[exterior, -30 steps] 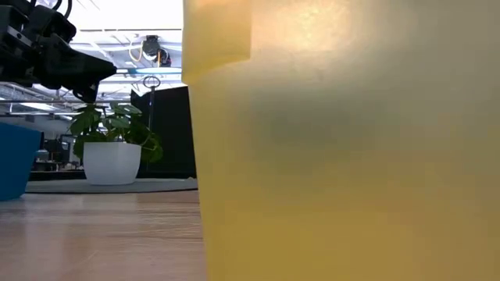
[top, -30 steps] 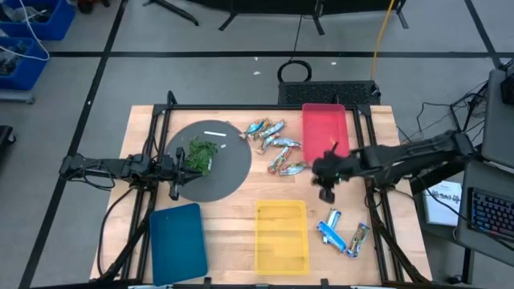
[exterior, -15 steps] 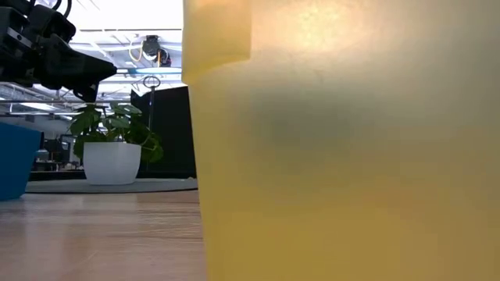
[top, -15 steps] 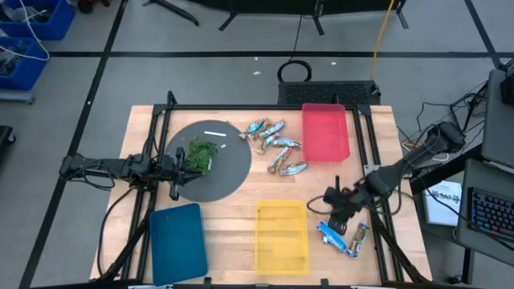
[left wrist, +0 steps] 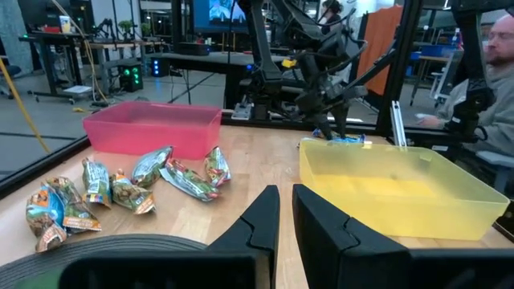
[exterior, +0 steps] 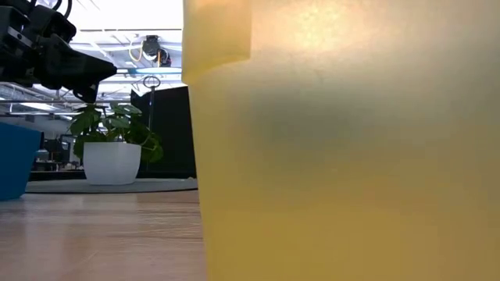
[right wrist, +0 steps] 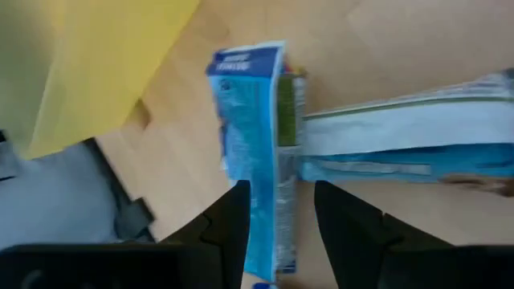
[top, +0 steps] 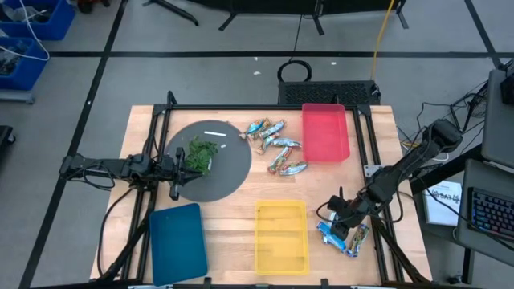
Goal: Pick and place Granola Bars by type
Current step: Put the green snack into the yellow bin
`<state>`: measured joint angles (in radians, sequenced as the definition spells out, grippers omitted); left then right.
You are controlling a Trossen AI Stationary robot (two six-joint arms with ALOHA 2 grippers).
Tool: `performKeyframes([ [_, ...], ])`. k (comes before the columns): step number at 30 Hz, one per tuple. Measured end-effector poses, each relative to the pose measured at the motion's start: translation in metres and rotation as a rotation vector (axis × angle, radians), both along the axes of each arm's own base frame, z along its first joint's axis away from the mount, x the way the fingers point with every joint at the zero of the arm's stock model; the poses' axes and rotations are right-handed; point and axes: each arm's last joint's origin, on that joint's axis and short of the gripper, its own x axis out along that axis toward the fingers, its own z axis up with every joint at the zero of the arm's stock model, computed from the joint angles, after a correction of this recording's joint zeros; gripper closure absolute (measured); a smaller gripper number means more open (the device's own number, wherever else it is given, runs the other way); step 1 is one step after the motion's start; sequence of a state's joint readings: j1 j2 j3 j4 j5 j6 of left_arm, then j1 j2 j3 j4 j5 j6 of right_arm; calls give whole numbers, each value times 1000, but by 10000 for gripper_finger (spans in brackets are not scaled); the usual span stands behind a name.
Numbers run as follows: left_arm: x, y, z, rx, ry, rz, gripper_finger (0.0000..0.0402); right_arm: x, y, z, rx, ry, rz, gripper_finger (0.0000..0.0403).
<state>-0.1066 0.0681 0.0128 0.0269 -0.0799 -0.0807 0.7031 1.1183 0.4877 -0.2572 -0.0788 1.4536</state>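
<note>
Granola bar point(right wrist: 259, 152) (blue) between parted right jaws

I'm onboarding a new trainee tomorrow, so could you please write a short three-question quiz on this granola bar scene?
1. True or false: the yellow bin holds bars.
2. The right gripper hovers over: A) the red bin B) the blue-wrapped bars C) the dark round mat
3. Fill in: the left gripper waits at the mat beside the green leafy ____.

Key: 1 false; 2 B; 3 clump.
</note>
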Motion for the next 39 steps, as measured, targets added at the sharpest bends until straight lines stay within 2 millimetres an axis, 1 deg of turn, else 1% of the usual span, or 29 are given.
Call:
performKeyframes([
  [4, 0, 0, 0, 0, 0, 0, 355, 1, 2, -1, 25, -35, 3, 278],
  [10, 0, 0, 0, 4, 0, 0, 355, -2, -1, -11, 5, -2, 2, 283],
  [14, 0, 0, 0, 5, 0, 0, 355, -4, -2, -14, -1, 5, 4, 293],
  [17, 0, 0, 0, 7, -1, 1, 355, -4, -2, -15, -12, 0, 21, 319],
  [21, 0, 0, 0, 8, 0, 2, 355, -4, -2, -15, -37, -28, 76, 386],
  [23, 0, 0, 0, 8, 0, 2, 355, -3, -1, -14, -38, -51, 97, 396],
  [28, 0, 1, 0, 8, 0, 20, 355, 1, 2, -9, -28, -150, 132, 402],
  [31, 0, 1, 0, 8, 0, 26, 355, 5, 3, -2, -36, -255, 138, 402],
  [39, 0, 1, 0, 7, 0, 29, 355, 6, -2, 17, -139, -492, 128, 403],
])
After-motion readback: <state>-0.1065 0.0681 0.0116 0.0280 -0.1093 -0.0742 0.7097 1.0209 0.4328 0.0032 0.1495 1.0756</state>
